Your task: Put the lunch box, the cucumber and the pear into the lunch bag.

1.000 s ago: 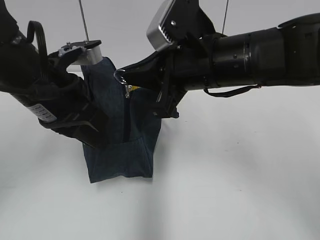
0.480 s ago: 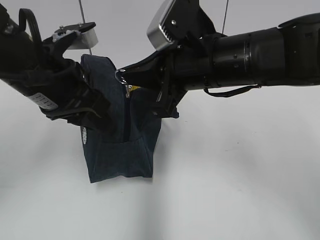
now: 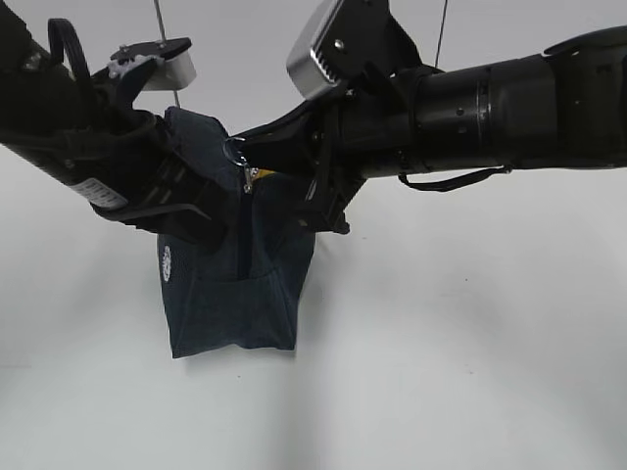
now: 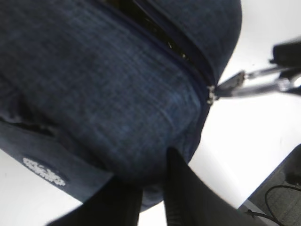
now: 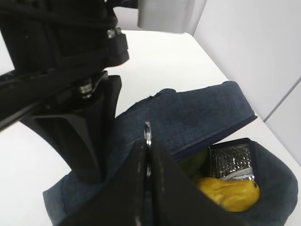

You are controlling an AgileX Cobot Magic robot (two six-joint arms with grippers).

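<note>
Holding the zipper ring pull (image 3: 235,150) in my right gripper (image 3: 247,149), fingers pressed together on it; the right wrist view shows the thin metal ring pinched at the tips. Lunch bag (image 3: 235,284) stands on the white tabletop (image 3: 470,372), between the two arms. Left gripper (image 4: 150,186) presses against the bag's end panel about halfway up; whether it pinches fabric I cannot tell. Pear (image 5: 228,192) lies inside against the black lunch box, with something green just beside it, probably the cucumber (image 5: 195,162). Lunch box visible inside the bag in the right wrist view. Key relation: the zipper track runs along the bag's top, away from the pull. Judgement: contents are in, and closing requires drawing the pull along that line while the left arm braces.
</note>
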